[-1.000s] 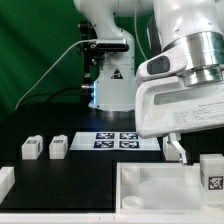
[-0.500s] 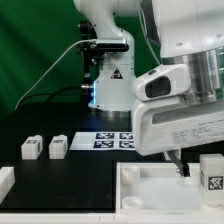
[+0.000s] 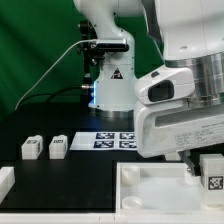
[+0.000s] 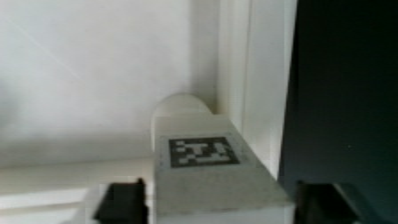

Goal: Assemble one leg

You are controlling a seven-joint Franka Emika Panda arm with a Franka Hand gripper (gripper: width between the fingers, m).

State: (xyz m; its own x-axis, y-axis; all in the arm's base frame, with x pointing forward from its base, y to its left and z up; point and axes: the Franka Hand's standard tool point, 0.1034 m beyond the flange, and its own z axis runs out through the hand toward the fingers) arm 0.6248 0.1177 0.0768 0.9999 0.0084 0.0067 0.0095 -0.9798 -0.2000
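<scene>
At the exterior view's right, by the tray (image 3: 150, 172) rim | leg (image 4: 208, 150) upright, tag toward wrist camera | gripper (image 4: 222, 203) straddles it, fingers (image 4: 125, 202) flanking with thin gaps, not yet clenched | judged: centred so closing grips the leg squarely for lifting.

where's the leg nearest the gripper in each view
Exterior view: the leg stands low at the exterior view's right edge, just beside the gripper.
Wrist view: the leg sits centred between the two fingers, tag facing the camera.
Shared landmark: the tray's raised white rim next to it.
</scene>
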